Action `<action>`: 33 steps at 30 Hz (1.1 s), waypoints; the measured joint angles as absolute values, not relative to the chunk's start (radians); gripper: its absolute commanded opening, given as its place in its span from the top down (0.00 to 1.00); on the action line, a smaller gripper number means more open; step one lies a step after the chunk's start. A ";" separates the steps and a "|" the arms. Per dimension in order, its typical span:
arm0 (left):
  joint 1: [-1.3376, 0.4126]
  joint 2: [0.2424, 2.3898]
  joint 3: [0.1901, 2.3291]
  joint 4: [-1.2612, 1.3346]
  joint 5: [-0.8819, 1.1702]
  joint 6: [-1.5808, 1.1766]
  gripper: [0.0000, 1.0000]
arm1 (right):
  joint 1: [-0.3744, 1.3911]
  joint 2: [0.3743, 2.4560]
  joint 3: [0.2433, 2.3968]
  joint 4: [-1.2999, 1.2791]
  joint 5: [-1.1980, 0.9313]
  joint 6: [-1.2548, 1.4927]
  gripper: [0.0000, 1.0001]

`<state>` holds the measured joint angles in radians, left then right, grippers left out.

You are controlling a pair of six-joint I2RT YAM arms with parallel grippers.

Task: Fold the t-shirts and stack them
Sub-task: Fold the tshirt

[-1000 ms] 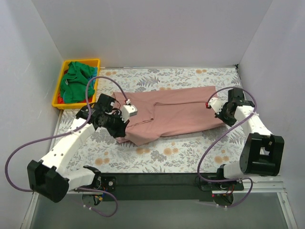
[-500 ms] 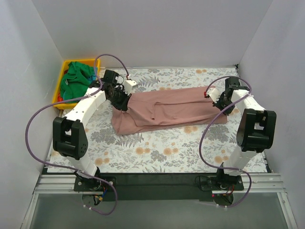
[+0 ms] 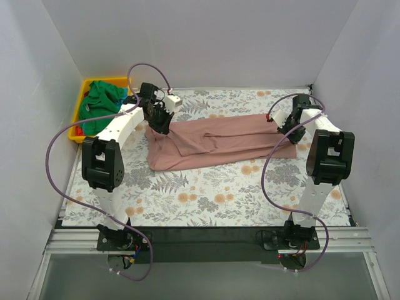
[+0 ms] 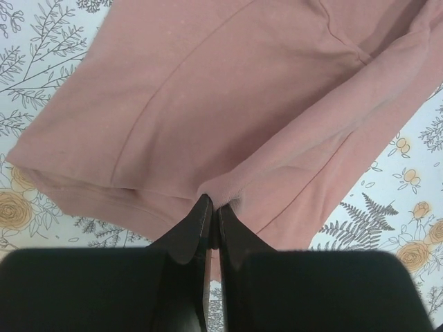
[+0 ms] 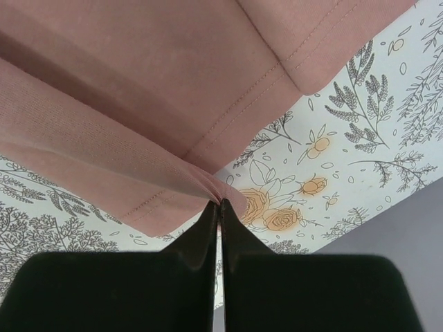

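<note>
Both arms reach to the far side of the counter [image 3: 206, 194], where the dusty-pink t-shirt [image 3: 219, 142] lies as a long folded band across the upper middle of the frame, flat on the floral cover. The left fingers [image 4: 196, 225] are pinched tight on a gathered bit of fabric at the band's left end. The right fingers [image 5: 205, 232] are squeezed together on a fold at the right end, hem stitching just beside them. In the upper left, the green t-shirt [image 3: 100, 103] sits heaped in the yellow bin [image 3: 112, 79], with a scrap of red fabric [image 3: 76, 130] peeking out beneath it.
</note>
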<state>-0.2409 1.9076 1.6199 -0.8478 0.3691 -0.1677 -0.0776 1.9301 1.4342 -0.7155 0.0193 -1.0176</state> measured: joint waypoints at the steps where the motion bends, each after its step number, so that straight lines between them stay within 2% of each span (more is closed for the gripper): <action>1: -0.238 1.912 1.624 -0.846 0.368 -0.167 1.00 | -0.078 1.938 1.441 -0.715 0.019 -1.018 0.99; 24: -0.197 1.977 1.678 -0.828 0.357 -0.154 1.00 | -0.048 2.038 1.601 -0.720 0.019 -0.989 0.99; 25: -0.193 1.977 1.678 -0.825 0.355 -0.154 0.97 | -0.047 2.044 1.607 -0.720 0.019 -0.985 0.95; 26: -0.190 1.977 1.678 -0.820 0.351 -0.154 0.88 | -0.047 2.048 1.611 -0.721 0.019 -0.978 0.85; 27: -0.186 1.978 1.678 -0.814 0.345 -0.157 0.78 | -0.047 2.052 1.617 -0.722 0.020 -0.968 0.76; 28: -0.182 1.978 1.678 -0.808 0.340 -0.161 0.61 | -0.047 2.055 1.621 -0.723 0.022 -0.961 0.60; 29: -0.176 1.978 1.679 -0.806 0.338 -0.166 0.55 | -0.047 2.056 1.622 -0.723 0.024 -0.949 0.55; 31: -0.161 1.978 1.680 -0.808 0.345 -0.183 0.49 | -0.052 2.056 1.624 -0.729 0.023 -0.939 0.48; 33: -0.136 1.972 1.678 -0.820 0.365 -0.202 0.48 | -0.066 2.056 1.637 -0.747 0.008 -0.927 0.45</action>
<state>-0.1360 1.9720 1.6783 -0.8196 0.3649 -0.2020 -0.0658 2.0560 1.6371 -0.7471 0.0082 -0.9272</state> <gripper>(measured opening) 0.506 0.521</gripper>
